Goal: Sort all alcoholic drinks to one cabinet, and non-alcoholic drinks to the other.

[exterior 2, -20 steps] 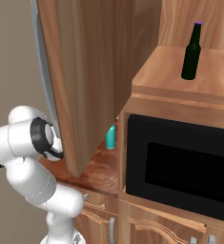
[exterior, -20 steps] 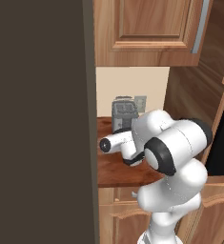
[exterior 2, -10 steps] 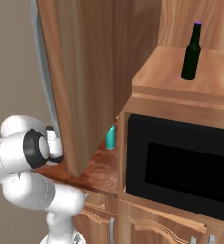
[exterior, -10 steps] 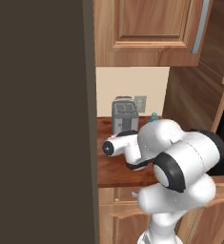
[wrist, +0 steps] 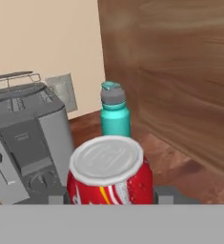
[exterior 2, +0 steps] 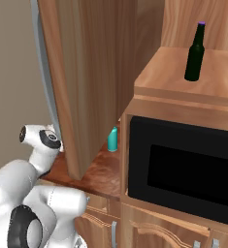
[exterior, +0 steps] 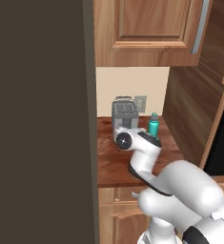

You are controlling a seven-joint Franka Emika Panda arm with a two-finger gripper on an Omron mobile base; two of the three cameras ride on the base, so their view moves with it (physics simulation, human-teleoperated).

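A red soda can (wrist: 108,167) with a silver top sits between the fingertips of my gripper (wrist: 109,198), which is shut on it. Behind it on the counter stands the teal bottle (wrist: 115,114) with a grey cap, upright beside a wooden side panel. That teal bottle (exterior: 153,127) is just right of my wrist (exterior: 124,141) in the left base view. The slim dark-green bottle (exterior 2: 194,53) with a purple cap stands on the wooden top above the microwave (exterior 2: 183,169). The squat black bottle is out of view.
A grey toaster (wrist: 27,133) stands left of the can, against the wall with an outlet (wrist: 63,90). A tall dark panel (exterior: 37,119) walls off the left. A closed upper cabinet (exterior: 147,28) hangs above the wooden counter (exterior: 113,162).
My arm has swung forward and lower, carrying the hand right toward the toaster and the teal bottle. The bottles have stayed put.
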